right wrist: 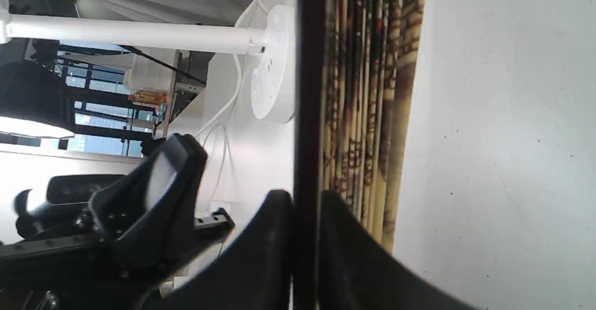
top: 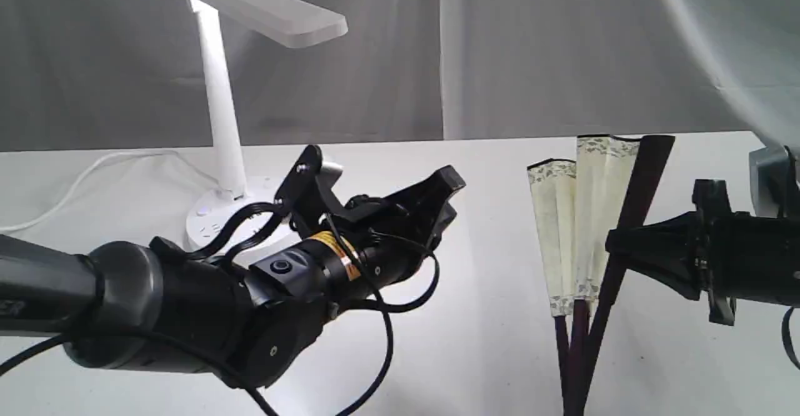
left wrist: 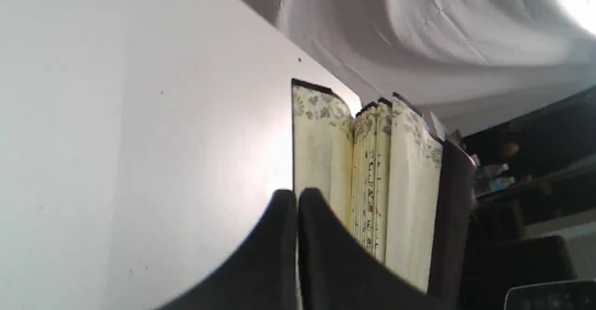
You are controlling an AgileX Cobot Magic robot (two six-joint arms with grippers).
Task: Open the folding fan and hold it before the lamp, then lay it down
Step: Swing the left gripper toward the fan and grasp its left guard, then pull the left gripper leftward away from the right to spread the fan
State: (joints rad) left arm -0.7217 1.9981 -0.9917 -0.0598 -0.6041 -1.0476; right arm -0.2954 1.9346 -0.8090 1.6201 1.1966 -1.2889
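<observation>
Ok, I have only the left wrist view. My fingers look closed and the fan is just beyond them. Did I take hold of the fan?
Observer: No. In the exterior view the left gripper is shut on nothing; table shows between it and the folding fan.
Operator: Then what holds the fan up?
Observer: The right gripper is shut on its dark guard.
Operator: And the lamp, where is it?
Observer: The lamp stands on the exterior view's left, behind the left arm, well apart from the fan.
</observation>
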